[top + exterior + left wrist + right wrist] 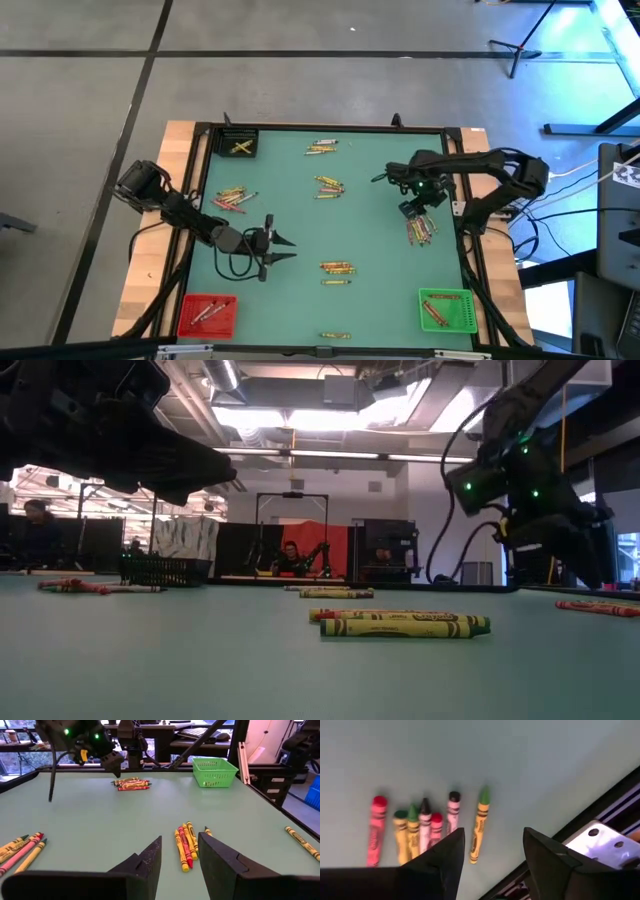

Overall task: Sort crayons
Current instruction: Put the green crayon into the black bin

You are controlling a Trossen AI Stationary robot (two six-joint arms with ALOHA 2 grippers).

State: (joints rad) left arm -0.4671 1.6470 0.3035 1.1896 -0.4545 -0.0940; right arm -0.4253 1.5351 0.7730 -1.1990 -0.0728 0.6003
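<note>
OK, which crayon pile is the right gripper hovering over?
The right gripper hangs open over the crayon cluster by the table's right edge, just above the green bin.

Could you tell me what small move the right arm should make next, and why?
Probably a short descent onto the crayon cluster beneath it. The right gripper hovers open and empty over that cluster near the table's right edge, with one green-tipped crayon lying roughly between its fingers. Lowering around that one looks sensible before closing. The left gripper waits open and empty near the table's middle.
</note>
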